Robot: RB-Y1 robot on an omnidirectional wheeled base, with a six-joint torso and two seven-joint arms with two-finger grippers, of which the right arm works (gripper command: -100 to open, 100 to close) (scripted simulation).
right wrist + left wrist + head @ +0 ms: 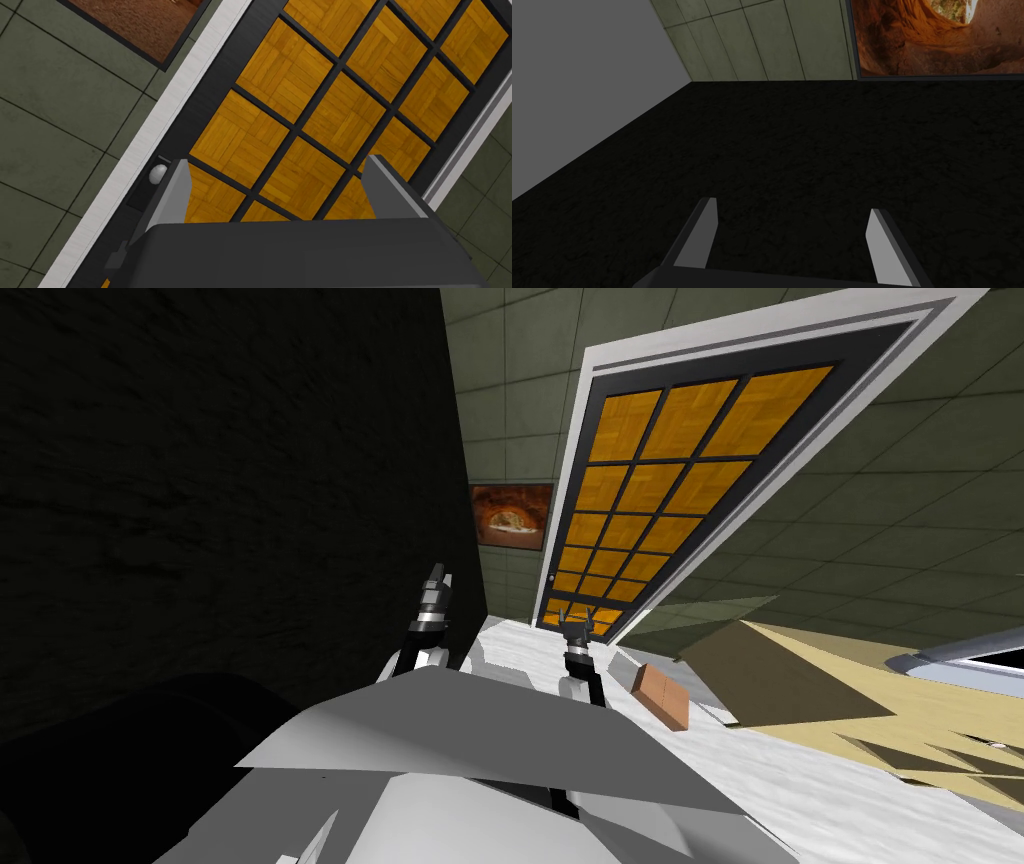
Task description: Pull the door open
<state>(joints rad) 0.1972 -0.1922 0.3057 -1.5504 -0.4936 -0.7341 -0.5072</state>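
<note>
Right pincer (277, 162) spread, facing door (280, 70) near knob (158, 173).

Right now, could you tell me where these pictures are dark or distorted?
Head view: the wide lens slants the door, and the wall is very dark. Left wrist view: dim, that wall behind the open left gripper lacks detail. Right wrist view: evenly lit, knob clear beside the open right gripper.

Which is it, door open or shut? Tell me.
Shut: the door sits flush in its white frame, no gap by the knob.
</note>
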